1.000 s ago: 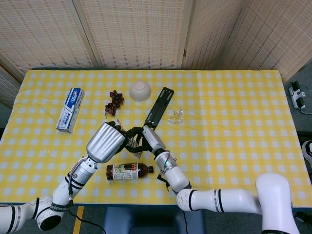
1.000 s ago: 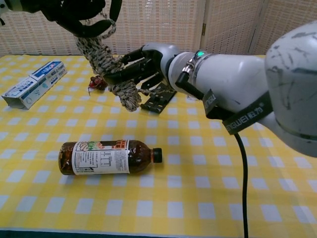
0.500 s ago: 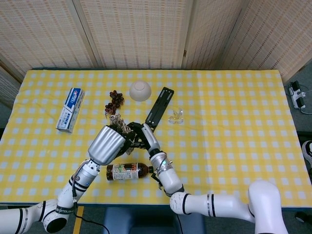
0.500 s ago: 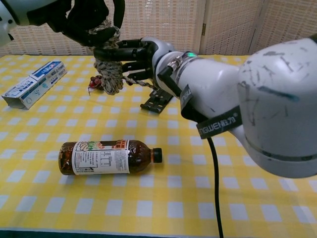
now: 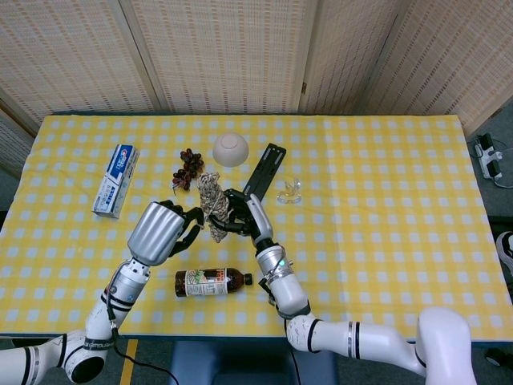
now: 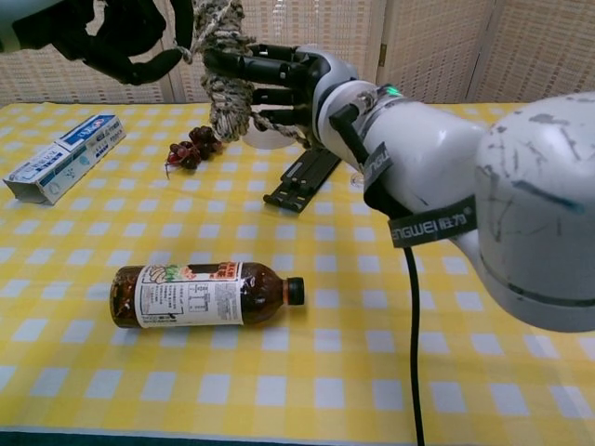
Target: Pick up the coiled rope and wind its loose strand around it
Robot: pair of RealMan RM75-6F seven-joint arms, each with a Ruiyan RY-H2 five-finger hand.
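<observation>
The coiled rope (image 5: 211, 205) (image 6: 229, 76), a speckled beige bundle, hangs upright in the air above the yellow checked table (image 5: 385, 208). My right hand (image 5: 243, 216) (image 6: 279, 76) grips it from the right side, black fingers wrapped around its middle. My left hand (image 5: 166, 229) (image 6: 125, 37) is just left of the coil with its fingers curled in. In the chest view a loose strand (image 6: 192, 32) runs from the coil's top to those fingers, which pinch it. The coil's lower end hangs free.
A brown bottle (image 5: 210, 281) (image 6: 200, 295) lies on its side below the hands. Grapes (image 5: 188, 167) (image 6: 193, 147), a white bowl (image 5: 231, 149), a black strip (image 5: 263, 178) (image 6: 302, 177) and a small clear object (image 5: 289, 191) lie behind. A toothpaste box (image 5: 115, 180) lies far left.
The coil has passed from my left hand's grip into my right hand and risen upright. My left hand has drawn back to the left, keeping only the strand.
</observation>
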